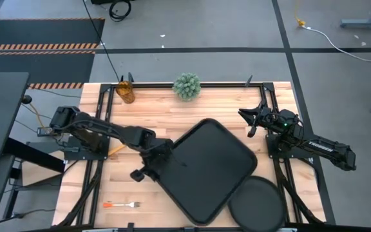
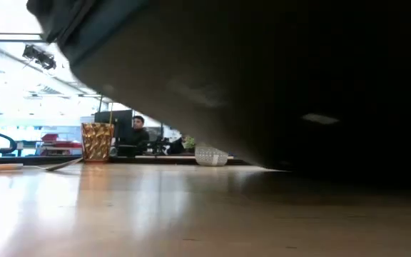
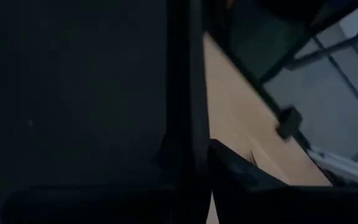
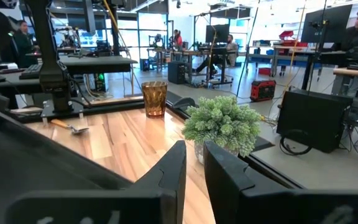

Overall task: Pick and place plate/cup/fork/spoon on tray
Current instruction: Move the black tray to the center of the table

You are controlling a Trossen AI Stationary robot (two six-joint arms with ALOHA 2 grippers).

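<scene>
The black rectangular tray [image 1: 211,169] lies askew in the middle of the table and fills most of the low view [image 2: 298,86] as a dark slanted mass. My left gripper [image 1: 158,156] is shut on its left rim. The round black plate [image 1: 256,203] lies at the near right, by the tray's corner. The amber cup [image 1: 126,92] stands at the far left. The fork [image 1: 122,205] lies at the near left. The spoon [image 4: 73,127] lies by my left arm. My right gripper [image 1: 248,120] hovers at the right, narrowly open and empty. My left gripper pinches the tray's raised rim [image 3: 188,124] on its left long side, one finger [image 3: 166,158] on the inner side and the other [image 3: 235,165] on the outer. The fingers come slanting from the table's left. The tray's left side is raised and it slopes down to the right.
A green spiky plant [image 1: 187,86] stands at the far middle edge. A black frame rail [image 1: 263,103] runs along the table's sides. Bare wood [image 1: 172,116] lies between the tray and the far edge. People sit at desks in the room beyond.
</scene>
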